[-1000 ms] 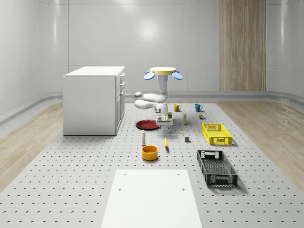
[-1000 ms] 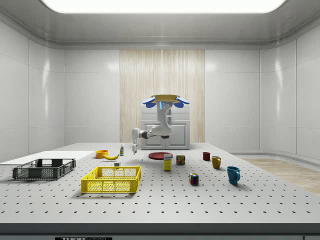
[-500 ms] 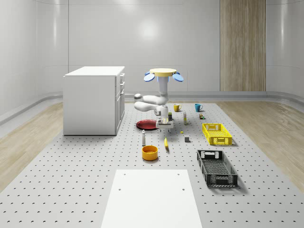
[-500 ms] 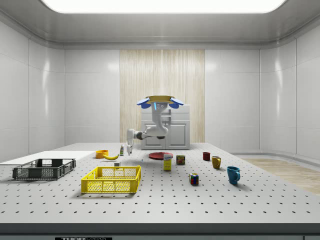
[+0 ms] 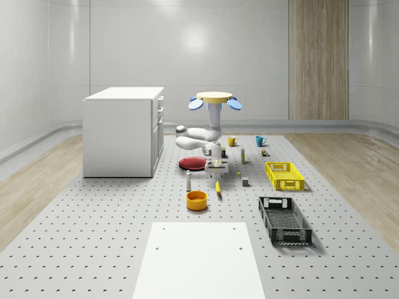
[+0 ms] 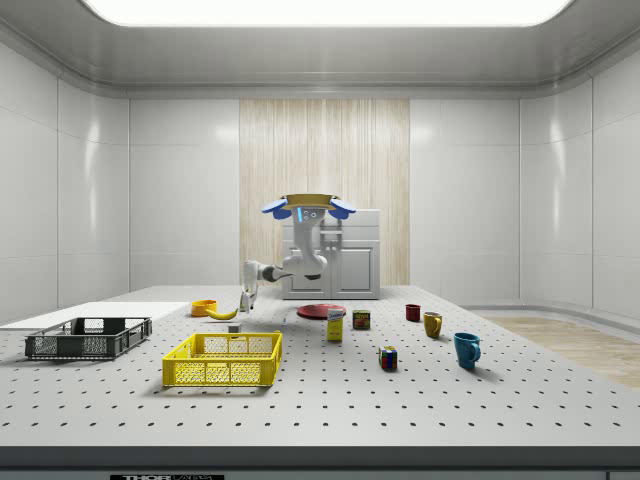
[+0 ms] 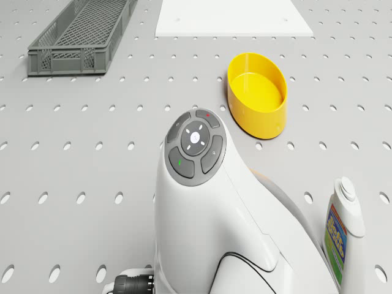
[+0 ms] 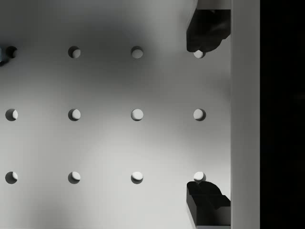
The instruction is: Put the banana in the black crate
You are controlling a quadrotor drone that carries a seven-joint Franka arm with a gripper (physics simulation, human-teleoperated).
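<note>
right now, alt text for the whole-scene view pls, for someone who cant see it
A drone hovers above a perforated table, its arm bent down so the gripper hangs just behind a banana. A black crate lies nearer the camera toward the view's right, with a yellow crate behind it.

Bare pegboard surrounds the banana (image 5: 218,187); bottle (image 5: 188,180) and bowl (image 5: 196,199) stand near.

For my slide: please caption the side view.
Drone hovers above table, gripper open beside curved yellow banana.
</note>
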